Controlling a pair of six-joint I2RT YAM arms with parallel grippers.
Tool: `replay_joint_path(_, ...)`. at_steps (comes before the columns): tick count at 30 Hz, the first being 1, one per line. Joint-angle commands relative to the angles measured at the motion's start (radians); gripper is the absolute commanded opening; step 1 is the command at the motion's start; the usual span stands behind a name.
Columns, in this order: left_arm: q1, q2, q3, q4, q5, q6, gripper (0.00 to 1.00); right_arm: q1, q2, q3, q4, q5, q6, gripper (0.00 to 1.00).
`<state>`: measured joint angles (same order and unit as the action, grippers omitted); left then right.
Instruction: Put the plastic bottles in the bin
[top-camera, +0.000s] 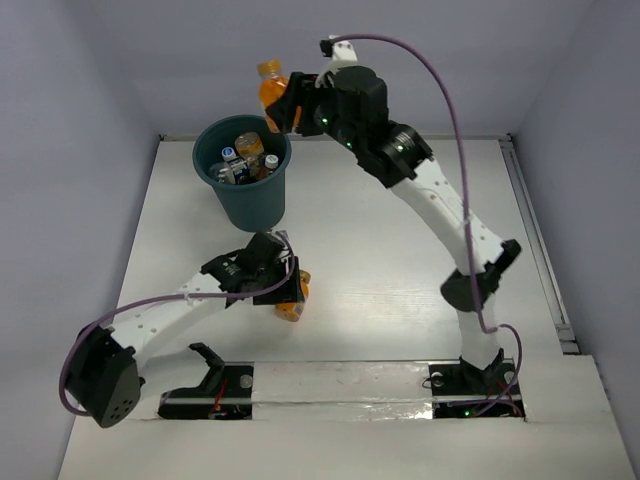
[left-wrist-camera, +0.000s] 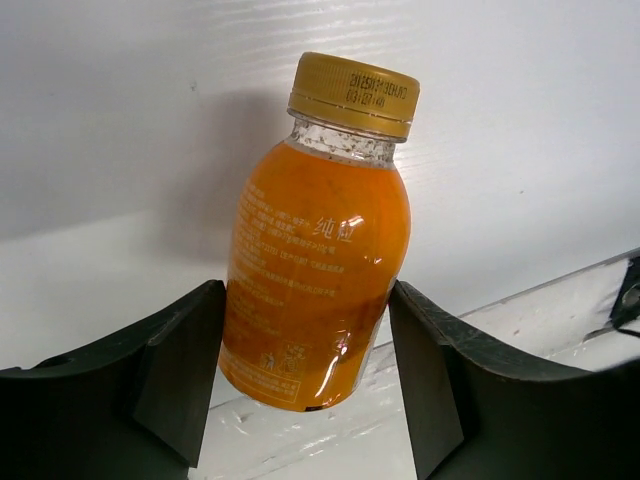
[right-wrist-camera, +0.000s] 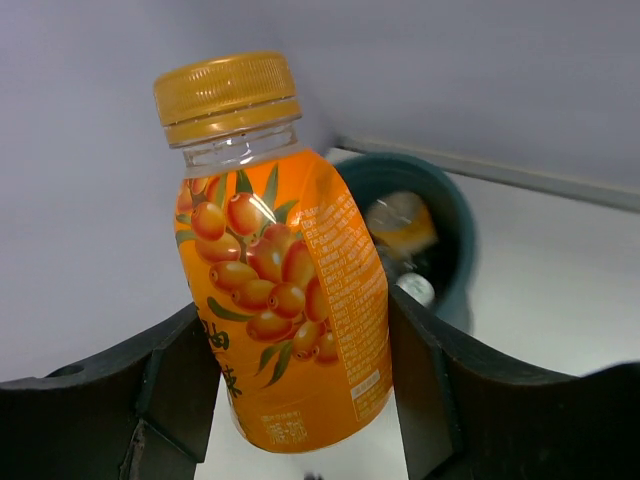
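Bin: dark teal round plastic bucket (top-camera: 243, 205), far-left of centre.
Right claw (right-wrist-camera: 300, 325): my jaws part-open, clamped on an orange plastic bottle (right-wrist-camera: 275, 270), high beside the far rim; I should centre over the mouth before releasing.
Left claw (left-wrist-camera: 305, 300): my jaws gripping a second orange bottle (left-wrist-camera: 315, 250), low before the bin; lift straight.

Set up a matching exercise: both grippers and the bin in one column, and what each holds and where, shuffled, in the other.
1. left gripper
2. right gripper
3. bin

A. contains several bottles
B. shut on the berry-labelled orange bottle, raised near the bin's far rim
C. shut on the text-labelled orange bottle, low by the table, between the bin and the arm bases

Pairs: 1-C; 2-B; 3-A
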<state>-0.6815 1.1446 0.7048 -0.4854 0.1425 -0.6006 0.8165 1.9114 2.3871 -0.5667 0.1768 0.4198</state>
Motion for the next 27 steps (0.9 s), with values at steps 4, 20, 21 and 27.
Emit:
replay_joint_path(4,-0.004,-0.157,0.107,-0.13,-0.109,-0.128,0.37,-0.033,0.215,0.192,0.148,-0.324,0.042,0.44)
replay_joint_path(20,0.057,-0.306,0.546,-0.484,-0.422,-0.219,0.37,-0.071,0.356,0.167,0.222,-0.372,0.125,0.72)
replay_joint_path(21,0.071,-0.29,0.591,-0.498,-0.432,-0.203,0.37,-0.071,0.348,0.137,0.223,-0.367,0.125,0.74)
replay_joint_path(27,0.21,-0.129,0.899,-0.469,-0.442,-0.027,0.38,-0.071,0.316,0.11,0.212,-0.353,0.106,0.88)
